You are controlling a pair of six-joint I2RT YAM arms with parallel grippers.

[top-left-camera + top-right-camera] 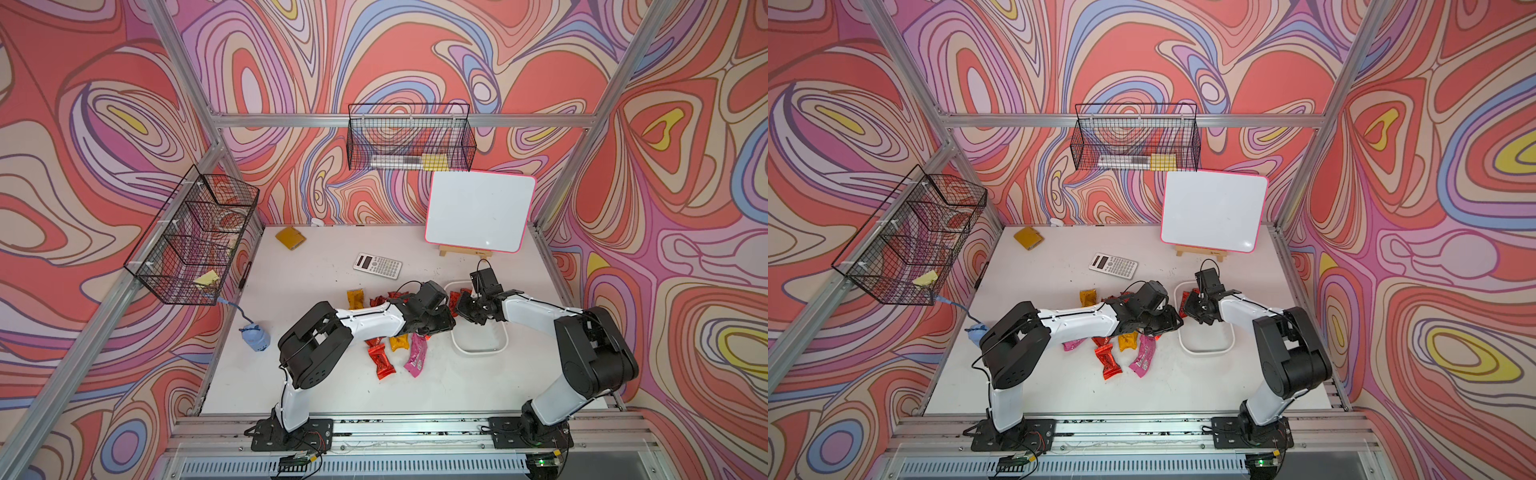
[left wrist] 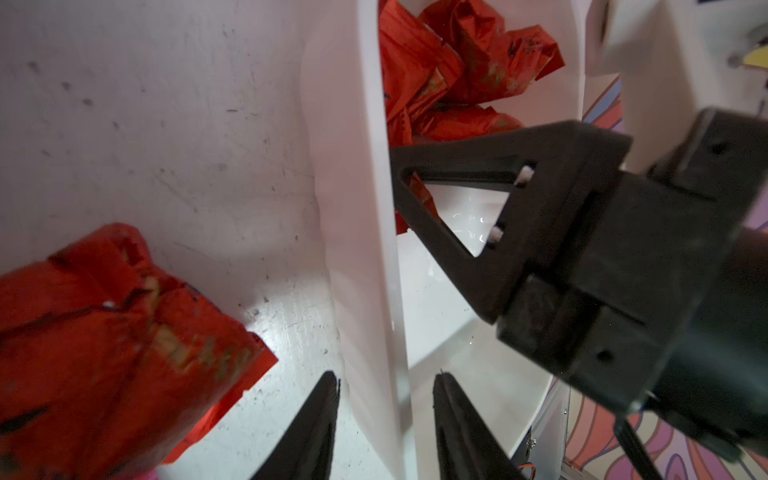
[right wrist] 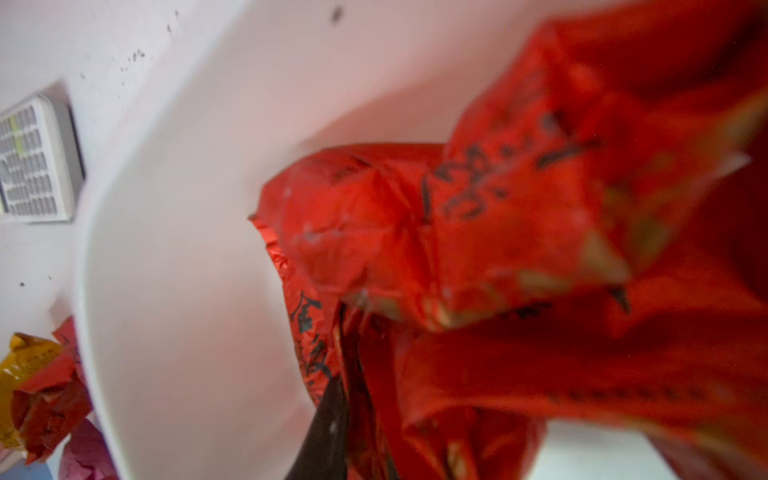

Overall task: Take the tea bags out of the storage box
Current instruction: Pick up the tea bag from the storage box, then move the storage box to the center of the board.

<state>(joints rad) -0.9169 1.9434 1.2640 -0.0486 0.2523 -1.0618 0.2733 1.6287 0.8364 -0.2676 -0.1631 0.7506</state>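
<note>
One storage box (image 1: 478, 352) (two baskets (image 1: 411, 137))

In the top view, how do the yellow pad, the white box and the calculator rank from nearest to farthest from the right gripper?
From the right gripper, in a top view:
1. Box: the gripper reaches into its far end.
2. Calculator: beyond the box, toward the left.
3. Pad: far back, on the left.

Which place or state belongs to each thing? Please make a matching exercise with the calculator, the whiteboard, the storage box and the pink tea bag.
Things:
1 calculator
2 whiteboard
3 storage box
4 pink tea bag

Places:
A propped on a wooden easel
B holds red tea bags at its far end
C lies alone, keys up, on the table
D lies among other sachets

Pairs: 1-C, 2-A, 3-B, 4-D
</note>
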